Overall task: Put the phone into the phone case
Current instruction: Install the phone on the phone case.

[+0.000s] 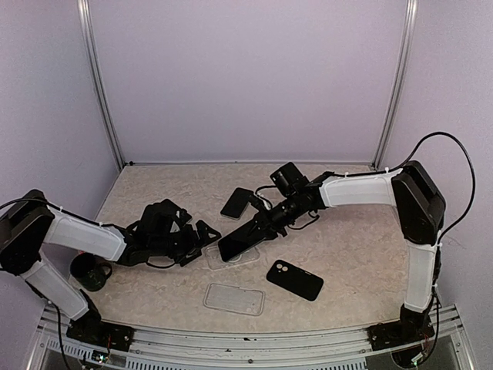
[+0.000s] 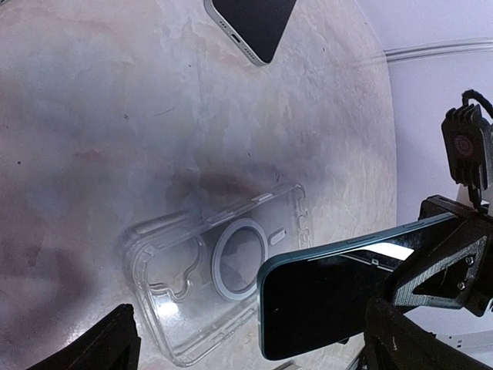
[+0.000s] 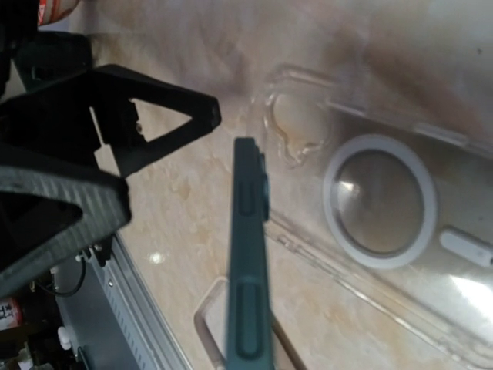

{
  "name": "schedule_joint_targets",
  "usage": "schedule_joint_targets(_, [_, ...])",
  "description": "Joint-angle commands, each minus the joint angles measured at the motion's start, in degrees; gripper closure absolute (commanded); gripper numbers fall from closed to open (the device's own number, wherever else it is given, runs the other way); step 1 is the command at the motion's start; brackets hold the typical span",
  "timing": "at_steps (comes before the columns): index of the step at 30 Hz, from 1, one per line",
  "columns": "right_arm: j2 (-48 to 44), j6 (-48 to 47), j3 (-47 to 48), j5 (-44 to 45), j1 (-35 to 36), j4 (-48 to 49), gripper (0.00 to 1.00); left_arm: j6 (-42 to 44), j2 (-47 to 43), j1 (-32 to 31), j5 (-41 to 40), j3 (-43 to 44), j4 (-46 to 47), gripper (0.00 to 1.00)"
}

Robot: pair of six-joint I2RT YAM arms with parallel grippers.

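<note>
The right end effector (image 1: 259, 227) is clamped tight on the upper end of a slim dark teal smartphone (image 1: 235, 245) with a black glass screen. It holds the smartphone tilted above the beige marbled tabletop (image 1: 354, 247). The smartphone's free lower end hangs over a clear plastic phone case (image 2: 192, 293), which lies flat and open side up, with a white ring in its back panel. In the left wrist view the smartphone's lower corner overlaps the end of this case farthest from the camera cut-out. Whether the two touch cannot be told. The right wrist view shows the smartphone edge-on, at an angle to the long walls of the case rather than seated inside it.

The left end effector (image 1: 202, 233) is spread fully wide and holds nothing. It sits low, just beside the case on its left, and its black fingers (image 2: 104, 347) frame the case and the smartphone's tip.

A second clear rectangular case (image 1: 233, 298) lies nearer the arm bases. A black phone-shaped slab with a corner camera cluster (image 1: 294, 280) lies to its right. A silver-rimmed dark phone (image 1: 237, 203) lies farther back. A dark cup (image 1: 88, 271) stands under the left arm.
</note>
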Motion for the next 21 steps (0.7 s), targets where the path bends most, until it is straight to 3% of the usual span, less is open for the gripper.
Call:
schedule_joint_targets(1, [0.9, -1.4, 1.8, -3.2, -0.9, 1.6, 1.00, -0.2, 1.7, -0.9, 1.0, 2.3, 1.4, 0.01])
schedule_joint_targets(21, [5.5, -3.4, 3.8, -6.0, -1.8, 4.9, 1.00, -1.1, 3.5, -2.0, 0.1, 3.6, -1.5, 0.01])
